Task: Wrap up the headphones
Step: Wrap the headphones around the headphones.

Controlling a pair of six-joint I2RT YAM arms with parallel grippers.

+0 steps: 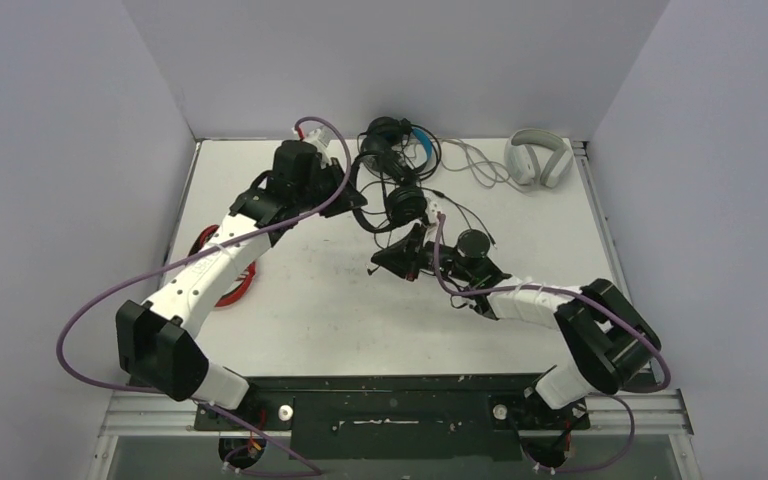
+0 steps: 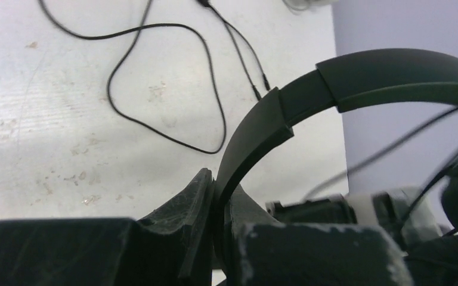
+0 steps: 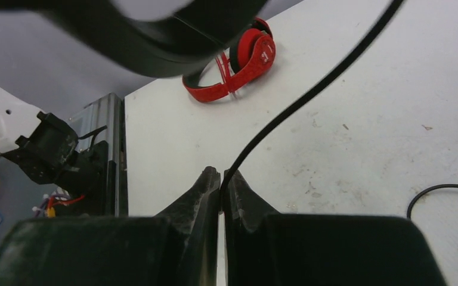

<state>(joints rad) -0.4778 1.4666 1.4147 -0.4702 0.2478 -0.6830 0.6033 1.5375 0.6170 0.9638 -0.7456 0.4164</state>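
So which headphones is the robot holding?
The all-black headphones: the left gripper pinches their headband. The red pair, white pair and blue-trimmed pair lie ungripped.

It was a robot lab cell — plain grey walls (image 1: 390,60) boxed a scuffed white table (image 1: 340,320) beneath the fingers (image 3: 195,199).

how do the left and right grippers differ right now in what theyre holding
The left gripper is shut on a broad black headband, while the right gripper is shut on a thin black cable. The left gripper is farther back over the table, and the right gripper is nearer its middle. Both are closed with something pinched between the fingers.
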